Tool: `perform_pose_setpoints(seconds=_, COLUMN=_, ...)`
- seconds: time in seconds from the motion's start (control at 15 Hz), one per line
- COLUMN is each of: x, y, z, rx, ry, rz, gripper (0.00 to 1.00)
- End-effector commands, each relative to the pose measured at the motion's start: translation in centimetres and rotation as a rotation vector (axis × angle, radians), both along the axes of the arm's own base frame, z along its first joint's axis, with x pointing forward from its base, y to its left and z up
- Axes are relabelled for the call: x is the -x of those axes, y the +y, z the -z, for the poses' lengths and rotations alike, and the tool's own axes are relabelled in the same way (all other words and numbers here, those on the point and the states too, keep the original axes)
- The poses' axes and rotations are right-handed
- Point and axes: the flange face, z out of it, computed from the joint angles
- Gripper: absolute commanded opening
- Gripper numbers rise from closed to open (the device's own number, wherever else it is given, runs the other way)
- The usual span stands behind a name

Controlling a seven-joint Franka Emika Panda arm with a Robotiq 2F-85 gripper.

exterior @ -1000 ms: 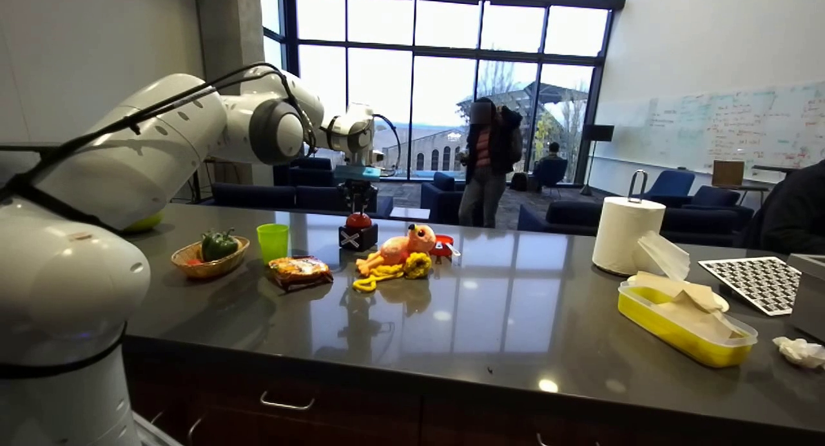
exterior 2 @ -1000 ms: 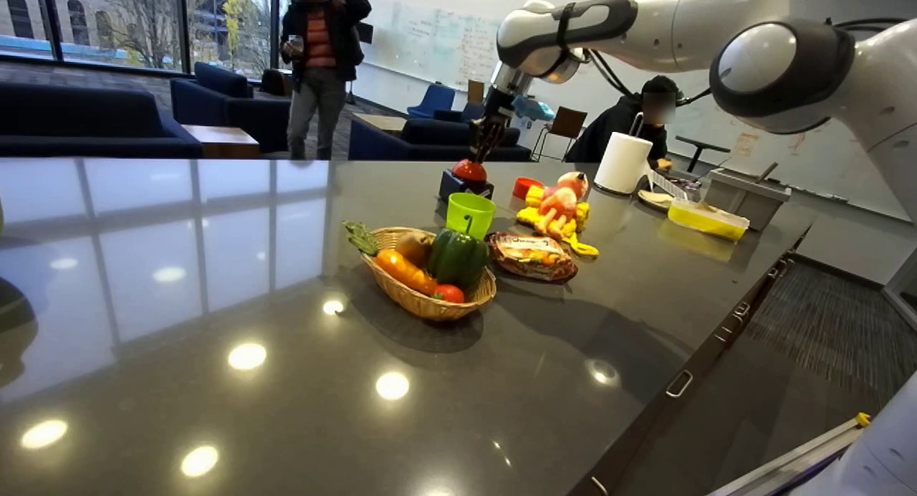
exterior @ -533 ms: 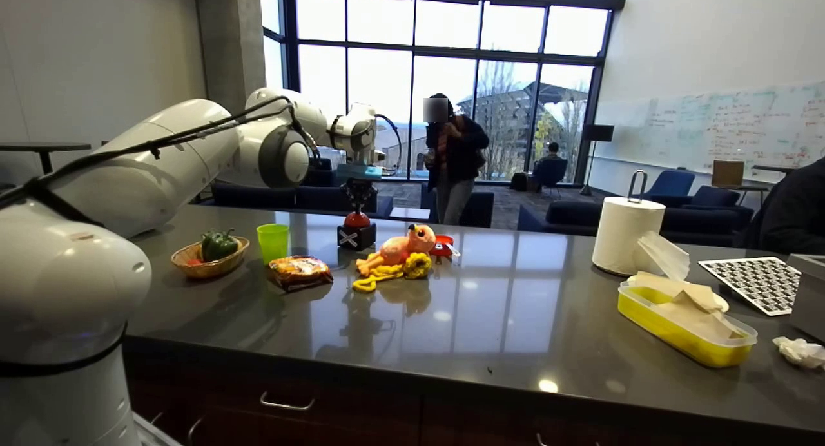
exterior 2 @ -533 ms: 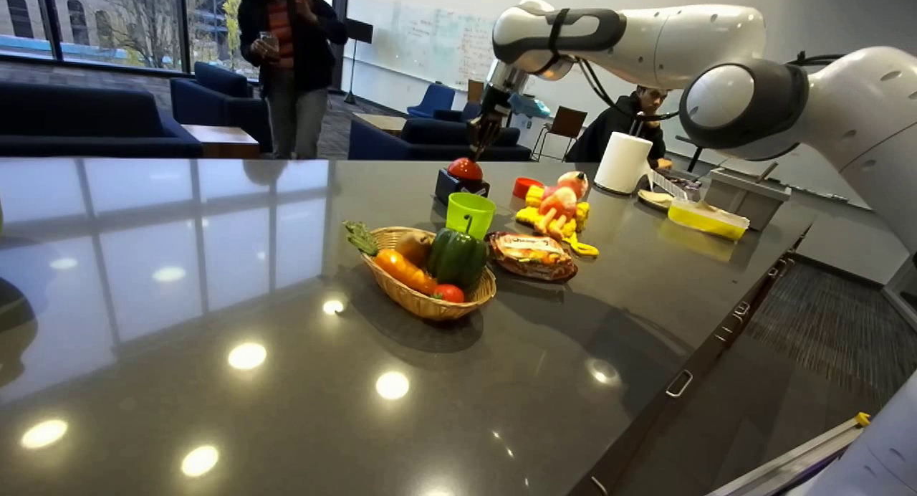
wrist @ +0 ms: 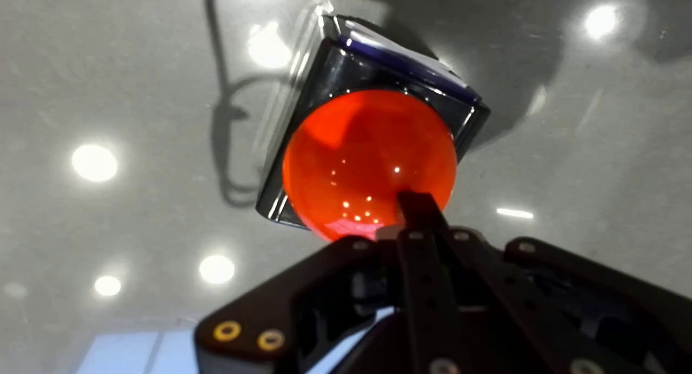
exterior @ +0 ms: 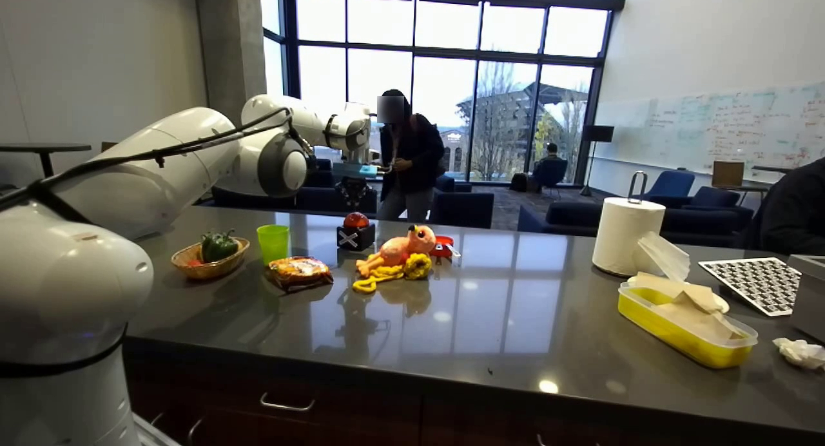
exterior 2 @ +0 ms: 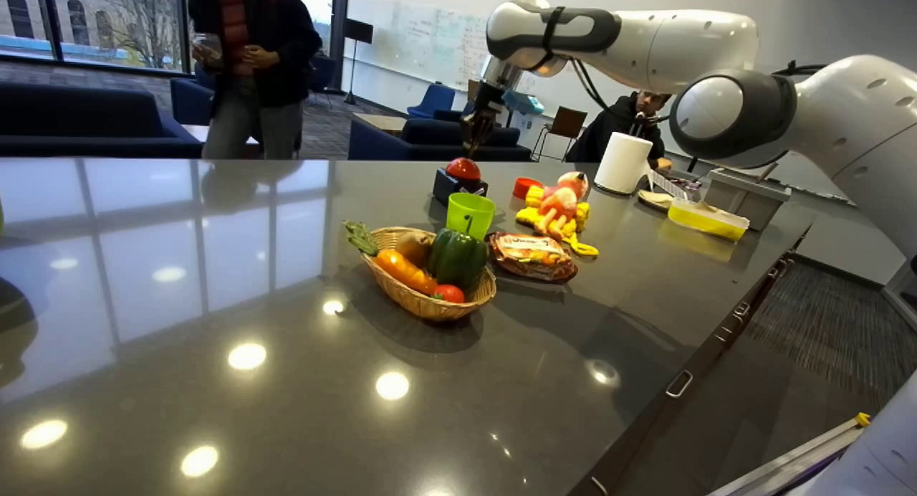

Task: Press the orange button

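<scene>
Orange button seated atop a black box on the counter. Gripper just above the button, jaws narrow, tips together; contact cannot be confirmed. Near the button: pink toy bird and green cup. Farther from it: wicker basket. Well apart from it: paper towel roll.

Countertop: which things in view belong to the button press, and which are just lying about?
Part of the job:
orange button
its black base
hand, close above the button

Just lying about, among others:
wicker basket
green pepper
green cup
wrapped packet
pink plush bird
paper towel roll
yellow container
</scene>
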Motion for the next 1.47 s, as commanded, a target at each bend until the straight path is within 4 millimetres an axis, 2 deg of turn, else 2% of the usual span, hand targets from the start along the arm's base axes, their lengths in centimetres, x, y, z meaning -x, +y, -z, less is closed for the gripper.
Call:
perform_pose_setpoints(seconds=0.0, x=0.2, y=0.0, z=1.8, rx=0.035, ry=0.053, rz=0.012, gripper=0.0)
perform_pose_setpoints(seconds=0.27, x=0.3, y=0.1, z=2.1, rx=0.038, ry=0.067, rz=0.006, gripper=0.0)
perform_pose_setpoints(seconds=0.67, x=0.4, y=1.4, z=-2.0, rx=0.037, ry=-0.025, rz=-0.037, gripper=0.0)
perform_pose_setpoints(seconds=1.13, x=1.2, y=0.9, z=-4.1, rx=0.021, ry=0.01, rz=-0.011, gripper=0.0)
perform_pose_setpoints(seconds=1.4, x=1.4, y=0.2, z=-4.0, rx=0.011, ry=0.038, rz=0.016, gripper=0.0)
